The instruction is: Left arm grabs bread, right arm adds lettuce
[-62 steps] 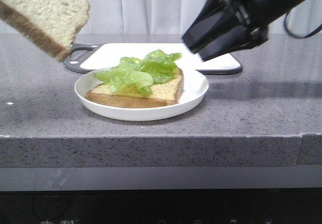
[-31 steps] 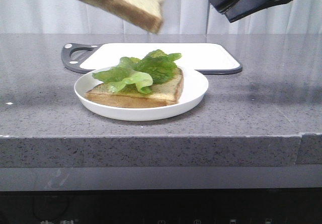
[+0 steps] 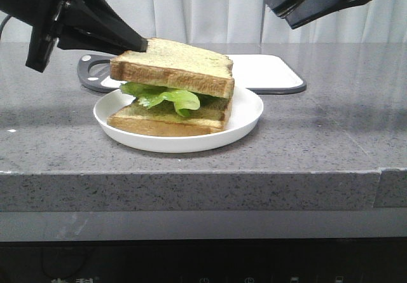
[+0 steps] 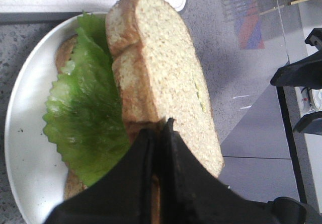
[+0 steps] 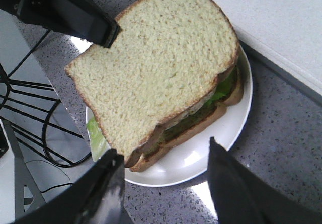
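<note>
The bread (image 3: pixel 175 67) lies flat over the lettuce (image 3: pixel 162 96), which covers a lower slice (image 3: pixel 165 125) on a white plate (image 3: pixel 245 114). My left gripper (image 3: pixel 143 44) comes in from the upper left, shut on the bread's left crust. In the left wrist view its fingers (image 4: pixel 176 153) pinch the bread (image 4: pixel 166 68) edge-on, beside the lettuce (image 4: pixel 80 118). My right gripper (image 3: pixel 286 9) hangs high at the upper right, open and holding nothing. From the right wrist view, that gripper (image 5: pixel 163 147) hovers above the bread (image 5: pixel 161 68) and plate (image 5: pixel 201 153).
A white cutting board with a dark rim (image 3: pixel 267 73) lies behind the plate. The grey speckled counter (image 3: pixel 331 130) ends at a front edge near the camera. A white curtain hangs at the back.
The bread has come down from high on the left onto the lettuce, and my left gripper has entered the front view with it. My right gripper has risen to the upper right and stayed there.
</note>
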`<move>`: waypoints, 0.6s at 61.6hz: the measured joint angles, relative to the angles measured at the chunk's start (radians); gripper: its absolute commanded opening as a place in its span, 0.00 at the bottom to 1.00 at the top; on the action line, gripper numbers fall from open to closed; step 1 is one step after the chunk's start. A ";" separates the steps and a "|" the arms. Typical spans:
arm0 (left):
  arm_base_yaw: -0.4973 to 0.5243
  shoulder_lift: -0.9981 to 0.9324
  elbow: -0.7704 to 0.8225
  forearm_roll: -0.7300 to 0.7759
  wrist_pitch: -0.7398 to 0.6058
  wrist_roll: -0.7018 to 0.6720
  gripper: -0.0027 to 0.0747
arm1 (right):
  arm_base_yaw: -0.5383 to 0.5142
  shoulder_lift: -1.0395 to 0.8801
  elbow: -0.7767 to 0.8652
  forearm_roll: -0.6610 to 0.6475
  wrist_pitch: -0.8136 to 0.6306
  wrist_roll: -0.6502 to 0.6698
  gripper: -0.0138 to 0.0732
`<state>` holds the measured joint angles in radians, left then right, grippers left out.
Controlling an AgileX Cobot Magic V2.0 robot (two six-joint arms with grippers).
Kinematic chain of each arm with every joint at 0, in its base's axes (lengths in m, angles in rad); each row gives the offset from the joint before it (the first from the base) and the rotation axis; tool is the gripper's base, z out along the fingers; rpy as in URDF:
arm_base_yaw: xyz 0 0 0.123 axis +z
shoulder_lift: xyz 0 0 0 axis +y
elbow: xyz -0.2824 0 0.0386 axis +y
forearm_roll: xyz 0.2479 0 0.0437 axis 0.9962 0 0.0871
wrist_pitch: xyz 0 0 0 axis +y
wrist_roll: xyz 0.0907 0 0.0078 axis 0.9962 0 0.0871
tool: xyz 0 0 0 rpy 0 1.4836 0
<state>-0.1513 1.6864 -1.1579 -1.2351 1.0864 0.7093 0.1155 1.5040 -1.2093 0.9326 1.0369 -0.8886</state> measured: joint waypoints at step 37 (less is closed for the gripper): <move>0.002 -0.038 -0.047 0.179 0.000 -0.061 0.62 | 0.000 -0.044 0.000 -0.046 0.015 0.077 0.62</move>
<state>-0.1494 1.6483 -1.2050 -1.0564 1.0864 0.6478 0.1155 1.4601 -1.2093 0.8871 1.0514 -0.8112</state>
